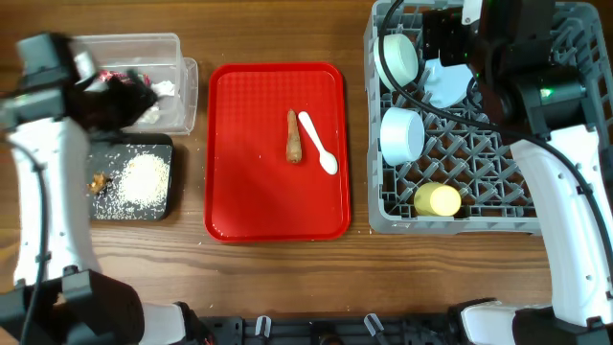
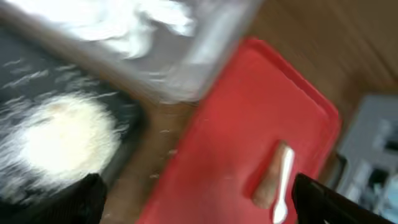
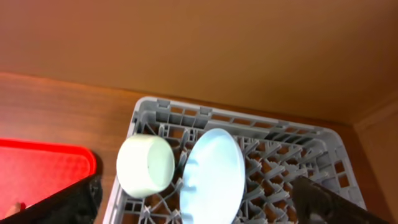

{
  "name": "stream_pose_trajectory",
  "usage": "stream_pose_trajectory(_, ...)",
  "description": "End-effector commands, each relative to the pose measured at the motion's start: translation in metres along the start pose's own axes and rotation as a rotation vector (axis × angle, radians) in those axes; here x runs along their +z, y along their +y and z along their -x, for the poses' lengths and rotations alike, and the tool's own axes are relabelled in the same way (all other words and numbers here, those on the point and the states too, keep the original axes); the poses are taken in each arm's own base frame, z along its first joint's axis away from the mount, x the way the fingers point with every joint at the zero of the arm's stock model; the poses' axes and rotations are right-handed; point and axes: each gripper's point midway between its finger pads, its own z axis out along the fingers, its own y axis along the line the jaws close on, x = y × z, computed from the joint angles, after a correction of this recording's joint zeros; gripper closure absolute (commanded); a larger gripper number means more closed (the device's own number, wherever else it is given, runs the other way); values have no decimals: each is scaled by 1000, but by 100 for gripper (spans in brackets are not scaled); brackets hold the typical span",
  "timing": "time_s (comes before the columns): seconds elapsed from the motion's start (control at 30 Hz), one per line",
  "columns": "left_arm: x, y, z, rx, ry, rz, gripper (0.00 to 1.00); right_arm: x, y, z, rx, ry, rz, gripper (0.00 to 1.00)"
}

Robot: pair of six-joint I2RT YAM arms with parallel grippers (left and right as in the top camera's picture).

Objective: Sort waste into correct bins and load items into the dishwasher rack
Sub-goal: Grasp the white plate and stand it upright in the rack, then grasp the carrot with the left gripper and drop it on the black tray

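Right of left claw (image 2: pixel 198 202), sausage stick (image 1: pixel 293 136), spoon (image 1: pixel 318 144)

Flat red tray (image 2: pixel 236 124) ahead, between the left jaws (raised rim, rounded corners), resting on brown wooden table (image 1: pixel 278 287); low left of the right jaws too.

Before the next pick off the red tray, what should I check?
1. Left hand open, empty: ok.
2. Right hand open, empty: ok.
3. Sausage stick and white spoon apart enough for a single pick: ok, there is a gap between them.
4. Both on red tray, unobstructed: ok.
5. Dishwasher rack has bare pegs for the spoon: ok.
6. Black tray has bare floor for the stick: ok.
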Motion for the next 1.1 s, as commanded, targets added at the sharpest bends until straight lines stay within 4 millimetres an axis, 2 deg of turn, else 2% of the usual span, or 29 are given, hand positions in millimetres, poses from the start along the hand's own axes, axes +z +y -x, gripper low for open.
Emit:
stream_pose_trajectory(0.0,14,-86,-36,312,-17,-58,2,3,6,-3,18,12,29,0)
stream_pose_trajectory(0.07,34,-133,-71,494,-64,-4,1,3,7,-6,22,25,31,0)
stream_pose_trajectory(0.1,48,-149,-87,554,-64,8,2,4,7,-9,21,36,32,0)
stream_pose_trajectory(0.13,66,-162,-107,603,-32,6,2,4,8,-12,28,49,33,0)
stream_pose_trajectory(0.2,99,-174,-135,662,22,13,2,7,9,-19,27,76,35,0)
stream_pose_trajectory(0.27,153,-170,-171,718,115,64,5,14,17,-33,14,133,65,0)
stream_pose_trajectory(0.33,177,-157,-185,730,171,109,15,17,26,-38,12,156,113,0)
stream_pose_trajectory(0.4,192,-147,-192,725,202,139,24,17,37,-39,16,156,173,0)
stream_pose_trajectory(0.43,195,-147,-192,721,203,141,33,17,42,-38,18,154,201,0)
stream_pose_trajectory(0.5,202,-143,-194,658,205,159,45,20,44,-40,17,163,210,0)
stream_pose_trajectory(0.53,205,-140,-196,640,211,169,48,21,45,-42,17,168,210,0)
stream_pose_trajectory(0.57,211,-136,-199,623,223,184,61,22,45,-42,16,171,210,0)
stream_pose_trajectory(0.63,214,-132,-201,617,232,195,75,23,45,-42,16,171,210,0)
stream_pose_trajectory(0.67,214,-132,-201,617,231,195,78,23,45,-43,16,172,210,0)
stream_pose_trajectory(0.7,214,-132,-201,617,233,197,89,23,45,-43,16,173,210,0)
stream_pose_trajectory(0.73,214,-131,-201,615,236,200,95,23,45,-43,16,173,210,1)
stream_pose_trajectory(0.77,211,-130,-201,599,236,204,96,23,45,-43,16,172,210,1)
stream_pose_trajectory(0.83,194,-126,-190,550,230,215,96,23,45,-42,17,169,211,0)
stream_pose_trajectory(0.93,132,-109,-144,416,189,229,96,24,45,-41,17,166,211,1)
stream_pose_trajectory(0.97,107,-103,-124,356,157,220,96,23,47,-40,17,162,217,0)
stream_pose_trajectory(1.0,71,-94,-98,294,95,197,96,24,46,-39,19,157,217,0)
stream_pose_trajectory(1.07,21,-74,-62,198,-8,164,96,24,46,-36,21,146,216,0)
